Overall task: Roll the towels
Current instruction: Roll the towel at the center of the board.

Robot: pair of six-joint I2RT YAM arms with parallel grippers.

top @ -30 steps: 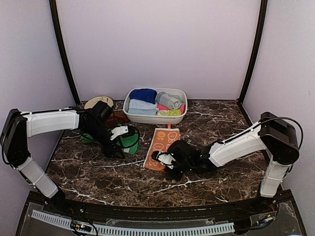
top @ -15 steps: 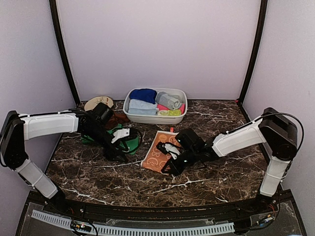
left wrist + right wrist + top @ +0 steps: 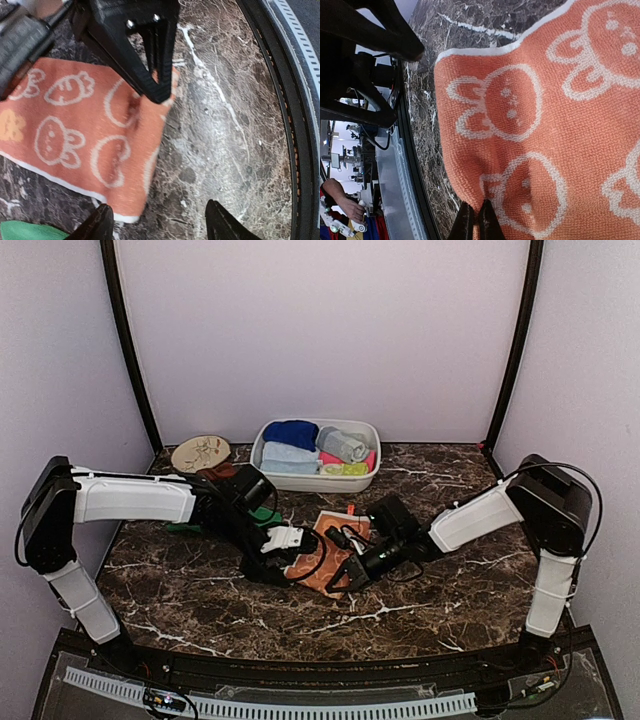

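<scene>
- Orange towel (image 3: 75,130) lies flat on the table just in front of basin (image 3: 300,482), pulled askew over the last second.
- Right gripper (image 3: 474,217) has just clamped a fold at the towel's edge farthest from basin.
- Left gripper (image 3: 160,225) has left green towel (image 3: 262,512) and hovers, jaws apart, over that edge's corner.
- Rolling looks ready to start; no roll has formed yet.

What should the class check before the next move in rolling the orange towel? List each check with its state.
1. Grip: right fingers shut on orange towel: ok.
2. Readiness: left fingers open: ok.
3. Flatness: orange towel puckered at the pinch: not ok.
4. Spacing: green towel apart from orange towel: ok.
5. Spacing: basin apart from orange towel: ok.
</scene>
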